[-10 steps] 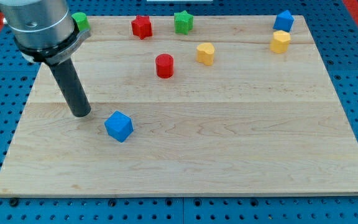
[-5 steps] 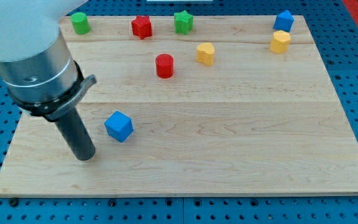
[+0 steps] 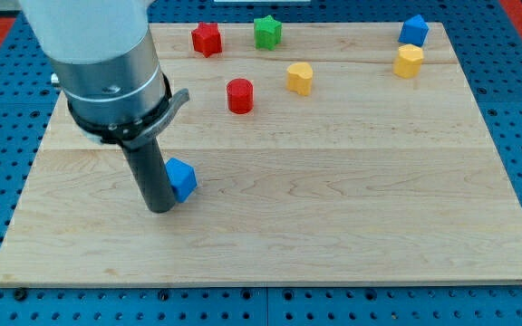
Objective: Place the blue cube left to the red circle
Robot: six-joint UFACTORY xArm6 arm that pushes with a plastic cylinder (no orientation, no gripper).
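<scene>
The blue cube (image 3: 182, 178) lies on the wooden board (image 3: 333, 181) in its left half. My tip (image 3: 160, 206) rests on the board right beside the cube, at its lower left, and the rod hides the cube's left side. The red circle (image 3: 239, 95), a short red cylinder, stands above and to the right of the cube, well apart from it.
A red star (image 3: 207, 38) and a green star (image 3: 266, 32) sit along the top edge. A yellow block (image 3: 300, 78) is right of the red circle. A second blue block (image 3: 413, 29) and a yellow block (image 3: 409, 61) sit at the top right.
My tip moved down the view's left side, then right, up against the blue cube's lower left. The arm now hides the green block at the top left. The cube has barely shifted.
</scene>
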